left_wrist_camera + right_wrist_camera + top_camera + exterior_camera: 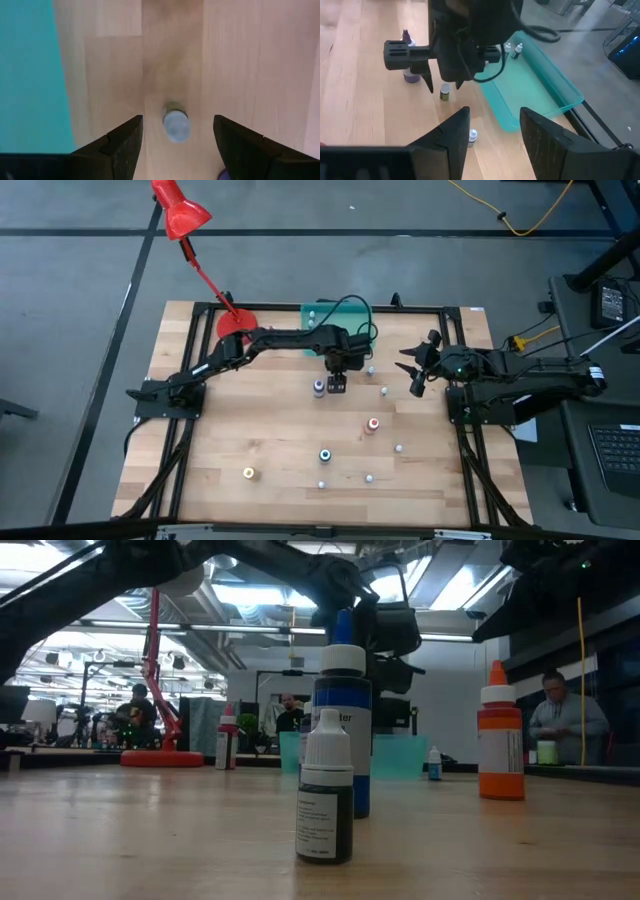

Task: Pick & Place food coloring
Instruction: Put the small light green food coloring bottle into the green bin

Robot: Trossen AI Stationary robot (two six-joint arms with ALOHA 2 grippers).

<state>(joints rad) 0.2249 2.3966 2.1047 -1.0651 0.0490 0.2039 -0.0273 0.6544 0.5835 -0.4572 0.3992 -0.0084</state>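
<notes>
The food coloring bottles stand upright, scattered over the wooden table. My left gripper [337,382] points down, open, over a tiny bottle with a whitish cap [176,124]. Its fingers [427,82] stand on either side of the tiny bottle [444,91], just above it and apart from it. A purple bottle [319,387] stands close beside this gripper. The teal tray [535,90] beyond it holds two tiny bottles [513,48]. My right gripper [414,370] waits open above the table's right side, holding nothing.
Other bottles stand nearer the front: red-orange [373,424], blue [325,455], yellow [248,473] and several tiny white ones [384,391]. A red desk lamp [236,322] stands at the far left, by the tray. People show in the room behind the table [565,715].
</notes>
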